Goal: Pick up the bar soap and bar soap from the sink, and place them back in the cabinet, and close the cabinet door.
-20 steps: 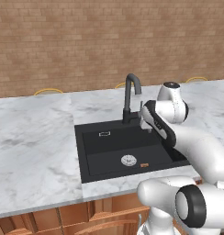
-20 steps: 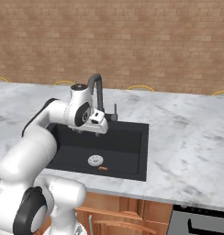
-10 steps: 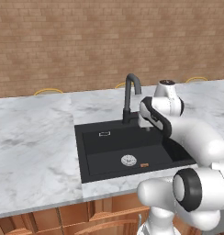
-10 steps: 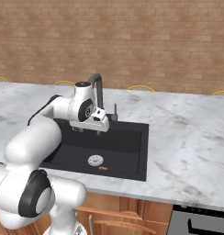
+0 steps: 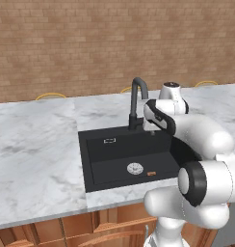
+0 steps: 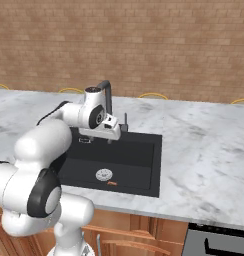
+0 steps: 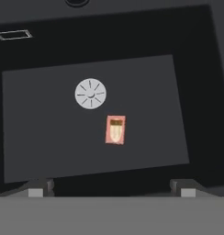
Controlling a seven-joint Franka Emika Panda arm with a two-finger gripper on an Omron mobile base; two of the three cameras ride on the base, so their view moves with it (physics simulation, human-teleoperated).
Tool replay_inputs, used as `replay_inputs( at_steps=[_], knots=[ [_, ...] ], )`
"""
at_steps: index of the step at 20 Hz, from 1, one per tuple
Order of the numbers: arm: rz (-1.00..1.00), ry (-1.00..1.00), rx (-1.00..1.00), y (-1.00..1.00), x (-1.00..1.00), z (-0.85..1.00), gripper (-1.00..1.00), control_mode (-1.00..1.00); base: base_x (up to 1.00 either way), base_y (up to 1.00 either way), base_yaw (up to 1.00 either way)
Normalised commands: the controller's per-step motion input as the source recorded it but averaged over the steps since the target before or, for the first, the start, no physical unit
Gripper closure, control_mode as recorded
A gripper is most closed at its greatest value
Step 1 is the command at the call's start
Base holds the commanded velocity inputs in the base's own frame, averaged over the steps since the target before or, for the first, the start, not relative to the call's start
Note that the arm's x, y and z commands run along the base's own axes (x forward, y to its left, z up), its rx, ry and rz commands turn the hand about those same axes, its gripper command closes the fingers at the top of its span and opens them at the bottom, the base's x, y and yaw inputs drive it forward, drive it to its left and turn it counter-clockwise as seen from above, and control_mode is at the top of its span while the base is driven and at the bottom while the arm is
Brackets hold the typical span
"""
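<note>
A small salmon-orange bar soap [image 7: 115, 129] lies flat on the floor of the black sink [image 5: 95, 159], just to one side of the round silver drain [image 7: 90, 93]. The same bar soap [image 5: 151, 173] [image 6: 112, 183] rests near the basin's front wall. My gripper [image 7: 111, 189] hangs open above the basin, well clear of the soap, with nothing between its fingertips [image 7: 40, 189]. It hovers high over the sink's front part, well in front of the dark faucet [image 5: 136, 99]. The cabinet and its door are out of view.
White marble counter [image 5: 37, 159] surrounds the sink on every side. A brick wall [image 5: 90, 43] runs behind it. Low wooden cabinet fronts [image 6: 144, 235] sit under the counter. The faucet's gooseneck [image 6: 106, 92] rises well behind my hand.
The arm's elbow has swung in and risen. My hand has stayed over the front of the sink with little shift. The soap has not moved.
</note>
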Motion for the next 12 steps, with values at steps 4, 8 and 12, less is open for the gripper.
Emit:
replay_inputs(
  at_steps=[4, 8, 12],
  knots=[
    [0.00, 0.00, 0.00, 0.00, 0.18, -0.19, -1.00, -1.00, 0.00, 0.00, 0.00],
    [0.00, 0.00, 0.00, 0.00, 0.10, -0.19, -1.00, -1.00, 0.00, 0.00, 0.00],
    [0.00, 0.00, 0.00, 0.00, 0.01, -0.22, -1.00, -1.00, 0.00, 0.00, 0.00]
  ],
)
